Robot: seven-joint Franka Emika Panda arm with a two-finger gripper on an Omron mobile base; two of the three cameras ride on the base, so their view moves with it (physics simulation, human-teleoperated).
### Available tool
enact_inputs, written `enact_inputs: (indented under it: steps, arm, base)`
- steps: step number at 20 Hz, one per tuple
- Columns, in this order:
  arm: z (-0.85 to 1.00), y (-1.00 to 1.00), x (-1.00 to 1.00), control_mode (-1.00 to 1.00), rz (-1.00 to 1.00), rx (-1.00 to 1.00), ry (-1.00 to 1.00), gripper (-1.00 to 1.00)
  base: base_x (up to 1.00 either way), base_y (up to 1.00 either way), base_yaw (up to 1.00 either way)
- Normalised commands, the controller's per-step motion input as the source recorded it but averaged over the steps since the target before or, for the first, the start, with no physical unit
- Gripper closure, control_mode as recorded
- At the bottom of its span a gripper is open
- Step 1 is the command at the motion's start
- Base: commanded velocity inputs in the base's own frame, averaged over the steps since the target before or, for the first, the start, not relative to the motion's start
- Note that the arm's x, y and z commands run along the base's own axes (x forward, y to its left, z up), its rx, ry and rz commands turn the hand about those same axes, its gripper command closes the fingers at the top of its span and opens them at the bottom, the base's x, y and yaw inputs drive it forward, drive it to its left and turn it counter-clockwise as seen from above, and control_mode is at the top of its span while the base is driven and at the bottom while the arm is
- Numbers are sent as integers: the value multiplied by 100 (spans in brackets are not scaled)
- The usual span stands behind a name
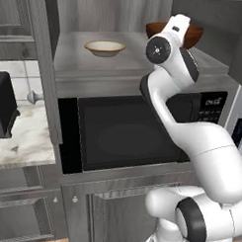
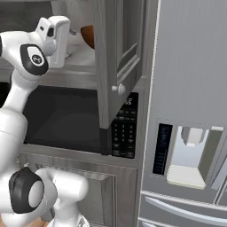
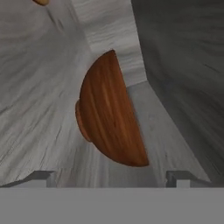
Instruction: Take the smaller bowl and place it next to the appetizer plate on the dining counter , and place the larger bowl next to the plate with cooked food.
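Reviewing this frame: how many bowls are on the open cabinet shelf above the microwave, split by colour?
Cream-white: 1, the smaller bowl, on the left of the shelf.
Reddish-brown: 1, the larger bowl, on the right, partly behind the arm in the left base view.
Total: 2 bowls.

The white arm (image 1: 191, 140) rises from its base, elbow bent, wrist reaching up and forward. The gripper (image 3: 111, 177) stands wide open, fingers (image 3: 41, 177) holding nothing.
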Motion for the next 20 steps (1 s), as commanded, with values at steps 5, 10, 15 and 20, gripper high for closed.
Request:
enact_inputs:
  steps: [5,10,15,20]
  arm:
    - [25,-10,28,-100,0,0,7,-100]
    - [-3,-6,54,-100,0,0,20,-100]
    - [-2,-1,46,-100,0,-1,9,-100]
    - [-2,0,24,-100,0,-4,0,-100]
  base:
    - [0,0,0]
    - [0,0,0]
    - [0,0,0]
    - [0,0,0]
